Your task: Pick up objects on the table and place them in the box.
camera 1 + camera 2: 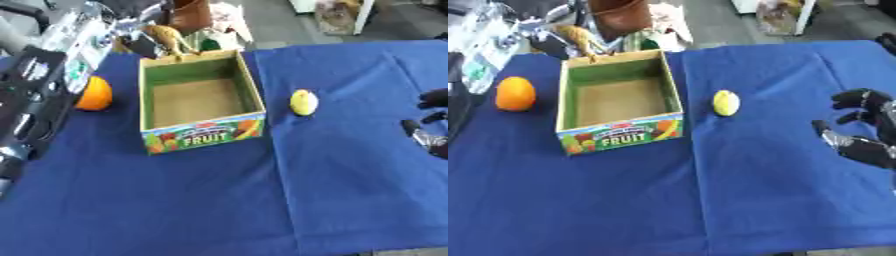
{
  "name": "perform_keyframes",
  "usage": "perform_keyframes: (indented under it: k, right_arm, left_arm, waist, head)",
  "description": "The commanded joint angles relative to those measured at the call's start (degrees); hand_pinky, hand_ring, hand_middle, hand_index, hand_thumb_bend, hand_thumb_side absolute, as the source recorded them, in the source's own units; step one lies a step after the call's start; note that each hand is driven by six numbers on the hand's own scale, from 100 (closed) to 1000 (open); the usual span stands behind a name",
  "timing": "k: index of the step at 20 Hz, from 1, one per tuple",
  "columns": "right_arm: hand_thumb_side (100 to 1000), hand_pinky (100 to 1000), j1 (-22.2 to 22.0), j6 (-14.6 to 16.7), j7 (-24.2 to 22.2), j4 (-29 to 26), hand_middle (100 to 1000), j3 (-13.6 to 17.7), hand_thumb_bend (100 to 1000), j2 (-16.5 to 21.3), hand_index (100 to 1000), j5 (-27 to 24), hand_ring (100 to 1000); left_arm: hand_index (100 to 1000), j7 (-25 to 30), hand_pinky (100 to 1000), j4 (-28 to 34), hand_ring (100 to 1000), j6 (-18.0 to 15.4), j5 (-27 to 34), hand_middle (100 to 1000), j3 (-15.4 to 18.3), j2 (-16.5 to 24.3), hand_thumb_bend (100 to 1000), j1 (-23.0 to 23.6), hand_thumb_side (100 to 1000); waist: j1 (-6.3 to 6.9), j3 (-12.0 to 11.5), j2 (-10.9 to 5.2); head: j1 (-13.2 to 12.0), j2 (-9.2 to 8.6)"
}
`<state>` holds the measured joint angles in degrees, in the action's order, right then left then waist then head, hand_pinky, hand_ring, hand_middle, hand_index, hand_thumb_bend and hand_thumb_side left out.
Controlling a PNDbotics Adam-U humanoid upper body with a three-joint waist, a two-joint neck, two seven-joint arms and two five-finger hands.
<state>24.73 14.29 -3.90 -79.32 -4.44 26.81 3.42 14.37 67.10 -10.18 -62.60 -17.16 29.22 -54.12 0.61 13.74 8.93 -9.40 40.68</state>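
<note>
So far nothing lies inside the open cardboard box with green inner walls and a printed "FRUIT" front (pixel 619 102); its brown floor is bare. It stands left of centre on the blue cloth-covered table (pixel 710 200). Two pieces wait outside it: a small yellow lemon-like fruit (pixel 726 103) to the box's right, near it but apart, and a round orange fruit (pixel 515 93) to the box's left, also apart from the wall.

The robot's black right hand (pixel 859 125) is at the right edge, well apart from the yellow fruit, with its fingers curled partway and spread, open and holding nothing. The left arm's dark bulk (pixel 31 105) fills the left edge of the left eye view, just beside the orange fruit; the left hand itself is just behind the box's back wall, its fingers closed on a tan object; what the object is cannot be made out.

The step in hand looks like a carry, most likely the left hand bringing the tan object to the box. That move would call for travel over the box's back wall, fingers kept closed, then a release over the box so the object lands inside.
</note>
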Motion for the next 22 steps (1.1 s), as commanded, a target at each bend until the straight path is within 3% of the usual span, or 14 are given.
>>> perform_keyframes:
  k: [1,5,9,11,12,16,20,22]
  right_arm:
    - [133,566,1.1,0.2,-0.5,-0.5,684,0.0,399,0.4,694,-0.3,710]
    - [135,565,1.2,0.2,-0.8,-0.4,684,-0.2,391,0.2,694,-0.3,710]
    - [135,565,1.1,0.2,-0.9,-0.3,684,-0.3,389,0.0,694,-0.3,710]
    - [135,565,1.0,0.2,-1.0,-0.2,684,-0.3,388,-0.1,694,-0.3,710]
    - [135,565,0.9,0.2,-1.1,-0.2,684,-0.3,387,-0.1,694,-0.3,710]
    - [136,566,0.8,0.2,-1.1,-0.1,684,-0.2,386,0.0,694,-0.2,711]
    - [137,566,0.6,0.2,-1.2,0.0,685,-0.2,384,0.1,695,-0.1,711]
    - [137,566,0.5,0.2,-1.2,0.1,685,-0.1,384,0.2,694,-0.1,711]
  left_arm:
    - [171,-1.1,329,-2.3,118,-1.5,-1.3,100,-0.3,-1.4,397,-1.4,157]
    - [188,-1.3,358,-4.7,144,-3.4,-2.3,100,-1.2,-3.5,412,-0.5,149]
    - [258,0.7,423,-7.0,219,-4.7,-3.0,110,-1.4,-4.5,488,0.5,133]
    - [337,2.9,479,-7.9,301,-5.7,-2.8,193,-1.5,-4.5,580,1.0,122]
    - [426,4.3,527,-8.1,383,-6.2,-2.6,290,-1.5,-4.4,650,1.2,122]
    - [603,9.6,601,-6.4,516,-7.0,-0.6,476,-0.8,-3.0,815,1.5,117]
    - [730,12.6,682,-3.7,626,-7.1,2.1,610,-0.3,-1.1,776,1.7,100]
    - [750,15.0,701,-1.5,654,-7.6,4.0,642,-0.3,0.3,764,1.8,100]
  waist:
    - [-0.09,0.3,-0.63]
    - [-0.04,0.7,-0.32]
    - [0.01,0.8,-0.24]
    - [0.08,0.8,-0.23]
    - [0.12,0.8,-0.24]
    - [0.26,0.6,-0.32]
    - [0.32,0.3,-0.46]
    - [0.36,0.2,-0.56]
  head:
    - [-0.4,-1.13]
    - [-0.6,-1.37]
    - [-0.5,-1.44]
    - [-0.4,-1.54]
    - [-0.4,-1.55]
    - [-0.3,-1.55]
    - [-0.2,-1.46]
    - [-0.2,-1.43]
